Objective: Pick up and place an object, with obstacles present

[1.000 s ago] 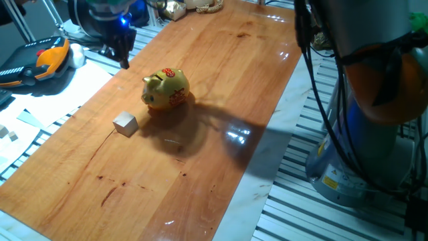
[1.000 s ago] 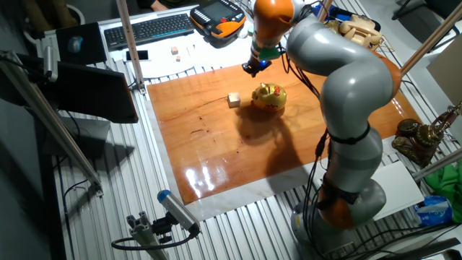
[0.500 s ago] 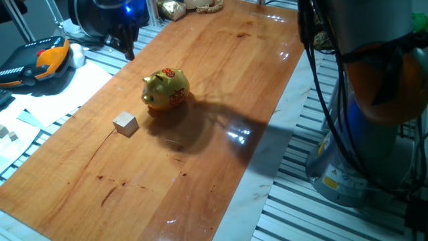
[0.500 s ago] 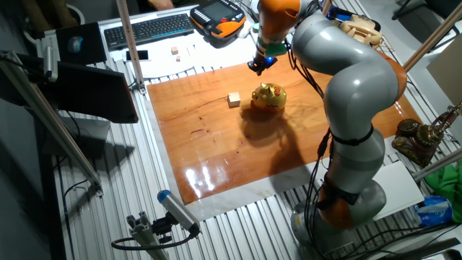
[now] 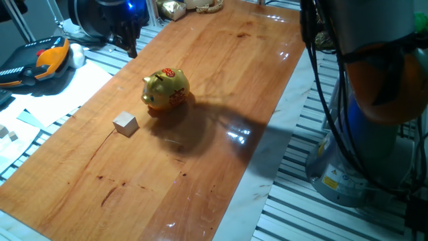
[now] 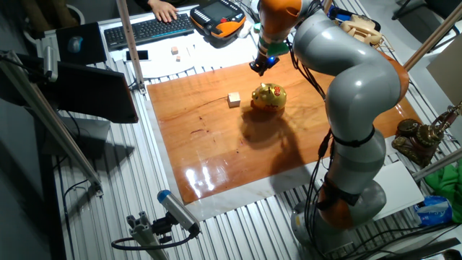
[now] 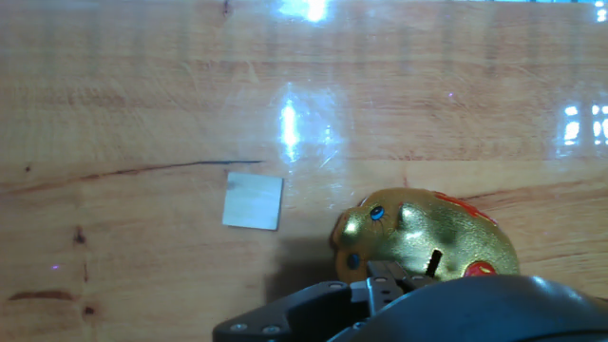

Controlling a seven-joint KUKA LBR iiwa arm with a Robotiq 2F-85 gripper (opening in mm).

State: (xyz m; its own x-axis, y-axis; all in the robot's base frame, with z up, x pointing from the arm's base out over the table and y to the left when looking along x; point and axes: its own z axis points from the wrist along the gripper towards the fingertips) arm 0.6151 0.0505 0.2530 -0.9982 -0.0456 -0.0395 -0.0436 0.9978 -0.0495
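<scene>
The small pale wooden cube (image 5: 125, 124) rests flat on the wooden bench (image 5: 221, 80), just beside the golden piggy bank (image 5: 166, 90) on its snout side, with a narrow strip of bare wood between the two. In the other fixed view the cube (image 6: 234, 100) sits to the left of the piggy bank (image 6: 268, 97), and from the hand view the cube (image 7: 253, 200) lies left of the pig's snout, with the piggy bank (image 7: 427, 237) showing red markings on its side and a coin slot on top.

The gripper (image 5: 128, 45) hangs above the bench edge, beyond the piggy bank and well apart from the cube, a blue light glowing on the hand just above it. In the other fixed view the gripper (image 6: 258, 66) is above and a little left of the piggy bank. The dark fingers (image 5: 131, 49) hold nothing; they are fully shut.

Beyond the piggy bank, off the bench, lies an orange-and-black teach pendant (image 5: 37, 61).
</scene>
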